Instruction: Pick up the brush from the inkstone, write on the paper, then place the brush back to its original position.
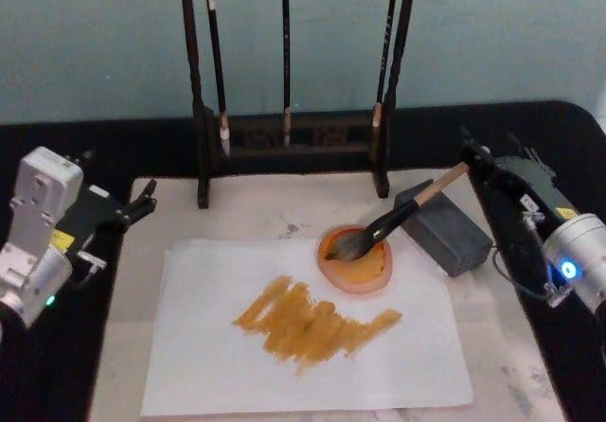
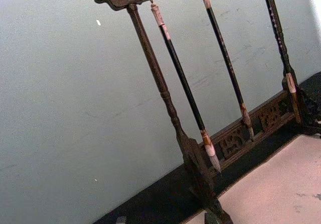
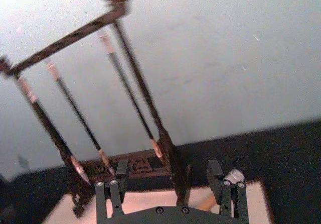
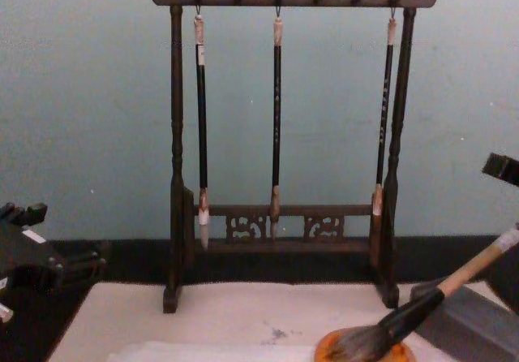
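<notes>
The paper point(image 1: 312, 346) already carries a broad ochre smear, and the brush point(image 1: 398, 219) lies with its bushy bristles in the inkstone point(image 1: 356, 258) and its shaft propped across the grey block point(image 1: 443, 225), so the step in hand looks like the put-back and release. The right pincer point(image 1: 471, 157) is moving above the whitish handle end; in the right wrist view its two fingers point(image 3: 215, 176) stand apart, with the pale handle end just beside one of them, so it reads as open and clear of the brush. The pincer is already fully spread and should never knock the handle sideways, since a nudge at the high end would lever the bristles out of the dish and roll the shaft off the block. The brush's long axis runs diagonally: bristles low and toward the robot's left and nearer side, handle rising toward the right and far side, as the chest view confirms. The left pincer point(image 1: 142, 200) is parked at the left edge of the cream mat point(image 1: 237, 219) on the bench, well apart from the paper; it is open
</notes>
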Tool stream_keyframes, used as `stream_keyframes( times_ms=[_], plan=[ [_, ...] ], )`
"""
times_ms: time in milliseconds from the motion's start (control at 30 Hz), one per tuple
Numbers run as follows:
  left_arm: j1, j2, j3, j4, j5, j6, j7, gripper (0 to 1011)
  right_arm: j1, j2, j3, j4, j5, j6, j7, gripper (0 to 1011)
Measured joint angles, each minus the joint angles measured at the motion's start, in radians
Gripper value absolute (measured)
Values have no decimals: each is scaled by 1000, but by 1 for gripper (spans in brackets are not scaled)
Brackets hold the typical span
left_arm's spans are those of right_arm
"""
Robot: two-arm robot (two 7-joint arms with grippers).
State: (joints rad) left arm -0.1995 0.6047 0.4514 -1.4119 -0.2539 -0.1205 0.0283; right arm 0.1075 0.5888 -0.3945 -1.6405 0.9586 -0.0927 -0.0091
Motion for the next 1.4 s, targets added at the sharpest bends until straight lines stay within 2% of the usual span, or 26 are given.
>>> stream_keyframes(
  times_ms=[67, 133, 233, 267, 367, 567, 967, 1233, 1400],
  plan=[
    [0, 0, 0, 0, 0, 0, 0, 1010, 0, 9, -18, -9, -58, -13, -10, 1000],
    [0, 0, 0, 0, 0, 0, 0, 1010, 0, 19, -45, -17, -150, -27, -27, 1000],
    [0, 0, 0, 0, 0, 0, 0, 1010, 0, 24, -68, -19, -223, -31, -45, 1000],
    [0, 0, 0, 0, 0, 0, 0, 1010, 0, 24, -82, -18, -268, -32, -59, 1000],
    [0, 0, 0, 0, 0, 0, 0, 1010, -2, 18, -102, -4, -328, -31, -79, 1000],
    [0, 0, 0, 0, 0, 0, 0, 1010, -21, 2, -118, 31, -401, -47, -106, 1000],
    [0, 0, 0, 0, 0, 0, 0, 1010, -49, -20, -106, 86, -425, -66, -93, 1000],
    [0, 0, 0, 0, 0, 0, 0, 1010, -48, -40, -84, 101, -402, -53, -65, 1000],
    [0, 0, 0, 0, 0, 0, 0, 1010, -48, -39, -85, 101, -402, -53, -66, 1000]
  ],
)
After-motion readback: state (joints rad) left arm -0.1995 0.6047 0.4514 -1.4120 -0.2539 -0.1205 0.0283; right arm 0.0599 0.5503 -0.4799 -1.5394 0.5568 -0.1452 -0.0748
